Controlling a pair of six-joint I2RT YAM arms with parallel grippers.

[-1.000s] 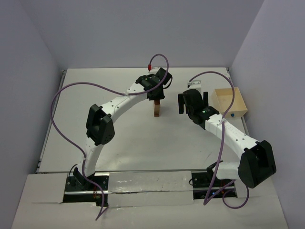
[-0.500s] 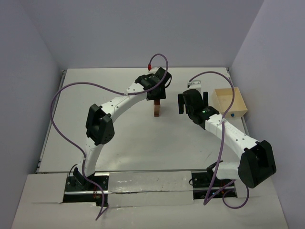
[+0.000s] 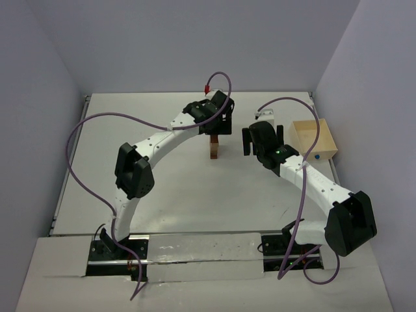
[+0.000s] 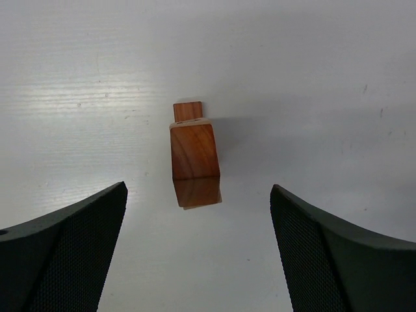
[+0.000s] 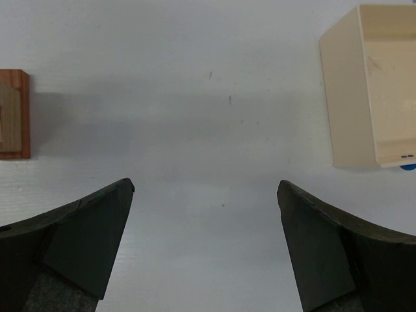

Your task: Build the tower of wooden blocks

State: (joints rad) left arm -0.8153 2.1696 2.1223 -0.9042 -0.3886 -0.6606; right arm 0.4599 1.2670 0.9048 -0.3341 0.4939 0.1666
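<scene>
The tower (image 3: 214, 149) is a narrow column of reddish-brown and tan wood blocks standing mid-table. My left gripper (image 3: 218, 123) hangs open just above and behind its top. In the left wrist view I look down on the tower (image 4: 194, 153), free of both fingers, with the left gripper (image 4: 198, 188) spread wide around it. My right gripper (image 3: 263, 138) stands open and empty to the tower's right. In the right wrist view the tower (image 5: 14, 114) shows at the left edge, well away from the right gripper (image 5: 205, 183).
A pale wooden box (image 3: 313, 140) with a blue dot sits at the table's right edge, also in the right wrist view as the box (image 5: 367, 84). The white table (image 3: 175, 195) is walled on three sides. Purple cables loop above both arms.
My left gripper has opened wide, letting go of the tower's top block, and lifted slightly. The tower stands unchanged. The right arm has not moved.
</scene>
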